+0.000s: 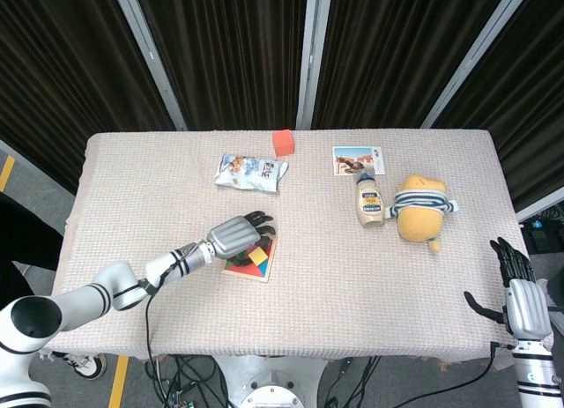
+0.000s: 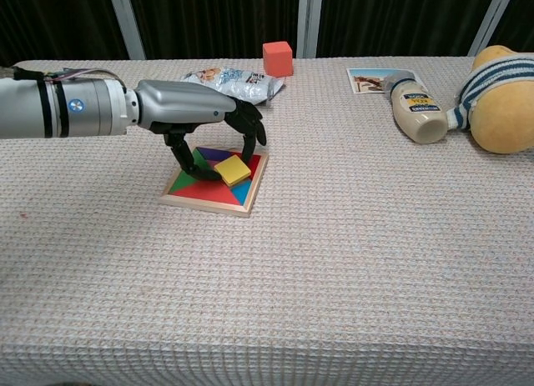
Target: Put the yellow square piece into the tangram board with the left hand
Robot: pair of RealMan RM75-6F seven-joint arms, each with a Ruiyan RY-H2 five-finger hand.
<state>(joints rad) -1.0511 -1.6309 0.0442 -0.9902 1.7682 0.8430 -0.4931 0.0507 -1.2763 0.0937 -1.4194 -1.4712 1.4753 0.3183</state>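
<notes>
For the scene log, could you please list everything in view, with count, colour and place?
table: one, beige woven cloth, under everything.
board: one, wooden frame with coloured pieces, left of centre.
yellow square: one, yellow, on the board under the left hand.
cube: one, red, far edge at centre.
snack bag: one, white and blue, lying left of the cube.
card: one, white with a picture, far right of centre.
bottle: one, cream, on its side, its cap end overlapping the card.
plush toy: one, yellow with a striped band, touching the bottle's right side.
left hand: one, silver with black fingers, arched over the board.
right hand: one, silver and black, off the table's right edge.
</notes>
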